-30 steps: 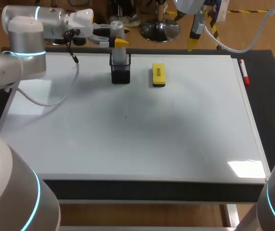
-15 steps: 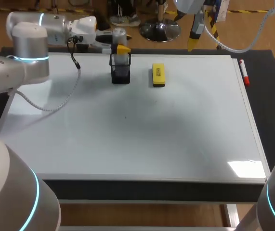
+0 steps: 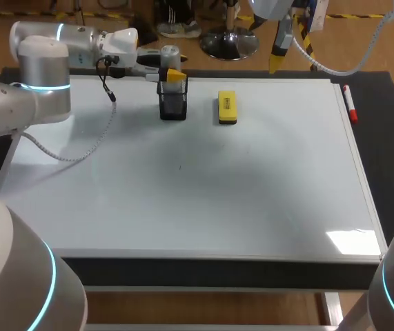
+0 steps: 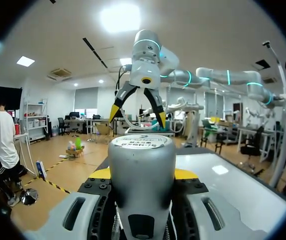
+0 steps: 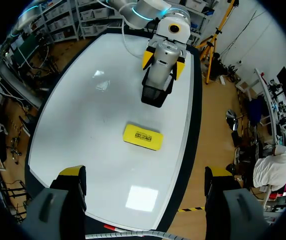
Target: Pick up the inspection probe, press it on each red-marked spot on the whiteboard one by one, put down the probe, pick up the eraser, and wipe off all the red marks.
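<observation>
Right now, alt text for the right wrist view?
The left gripper clamps the grey probe at the black holder on the whiteboard. A yellow eraser lies on the board beside the holder, ahead of the open right gripper.

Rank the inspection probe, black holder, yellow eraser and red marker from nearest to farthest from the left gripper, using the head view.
1. The inspection probe: between the fingers of the left gripper.
2. The black holder: right under the gripper.
3. The yellow eraser: just right of the holder.
4. The red marker: beside the far right corner of the whiteboard.
</observation>
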You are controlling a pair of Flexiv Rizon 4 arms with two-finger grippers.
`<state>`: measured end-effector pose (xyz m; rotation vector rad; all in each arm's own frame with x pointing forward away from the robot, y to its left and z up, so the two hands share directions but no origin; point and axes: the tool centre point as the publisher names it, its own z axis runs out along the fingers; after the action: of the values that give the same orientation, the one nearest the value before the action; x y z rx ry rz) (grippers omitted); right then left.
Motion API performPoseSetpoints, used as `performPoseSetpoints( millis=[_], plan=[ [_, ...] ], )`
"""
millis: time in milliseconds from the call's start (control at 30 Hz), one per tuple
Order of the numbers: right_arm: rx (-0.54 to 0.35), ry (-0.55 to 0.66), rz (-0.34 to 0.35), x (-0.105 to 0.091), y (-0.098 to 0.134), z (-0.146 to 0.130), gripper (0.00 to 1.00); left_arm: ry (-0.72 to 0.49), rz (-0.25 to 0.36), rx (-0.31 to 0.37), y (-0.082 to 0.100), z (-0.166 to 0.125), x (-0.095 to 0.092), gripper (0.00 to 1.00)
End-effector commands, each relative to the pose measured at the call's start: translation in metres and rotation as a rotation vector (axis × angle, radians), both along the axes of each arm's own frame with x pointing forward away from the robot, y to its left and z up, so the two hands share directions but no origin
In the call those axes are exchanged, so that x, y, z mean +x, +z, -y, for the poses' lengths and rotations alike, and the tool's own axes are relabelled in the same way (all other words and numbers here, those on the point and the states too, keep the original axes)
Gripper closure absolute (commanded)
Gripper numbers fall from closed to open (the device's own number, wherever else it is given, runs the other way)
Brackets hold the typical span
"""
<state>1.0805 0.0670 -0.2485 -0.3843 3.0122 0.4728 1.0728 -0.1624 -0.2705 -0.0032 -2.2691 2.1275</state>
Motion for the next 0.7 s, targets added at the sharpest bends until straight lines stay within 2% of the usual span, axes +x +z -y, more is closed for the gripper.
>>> performPoseSetpoints(
  millis=[33, 500, 533, 567, 600, 633, 700],
  plan=[
    [-0.004, 0.002, -0.003, 0.0008, 0.0012, 0.0005, 0.00, 0.002, 0.000, -0.002, -0.0004, 0.0008, 0.0003, 1.00],
    [-0.004, 0.002, -0.003, 0.0008, 0.0012, 0.0005, 0.00, 0.008, -0.007, -0.002, -0.0028, 0.0001, -0.0010, 1.00],
    [-0.004, 0.002, -0.003, 0.0008, 0.0012, 0.0005, 0.00, 0.007, -0.008, -0.001, -0.0029, 0.0001, -0.0011, 0.80],
    [-0.004, 0.002, -0.003, 0.0008, 0.0012, 0.0005, 0.00, 0.007, -0.009, 0.000, -0.0029, 0.0002, -0.0017, 0.52],
    [-0.004, 0.002, -0.003, 0.0008, 0.0012, 0.0005, 0.00, 0.006, -0.009, 0.002, -0.0027, 0.0002, -0.0025, 0.10],
    [-0.004, 0.002, -0.003, 0.0008, 0.0012, 0.0005, 0.00, 0.005, -0.009, 0.003, -0.0024, 0.0001, -0.0030, 0.00],
    [-0.004, 0.002, -0.003, 0.0008, 0.0012, 0.0005, 0.00, 0.010, -0.007, 0.012, -0.0014, -0.0012, -0.0036, 0.00]
  ],
)
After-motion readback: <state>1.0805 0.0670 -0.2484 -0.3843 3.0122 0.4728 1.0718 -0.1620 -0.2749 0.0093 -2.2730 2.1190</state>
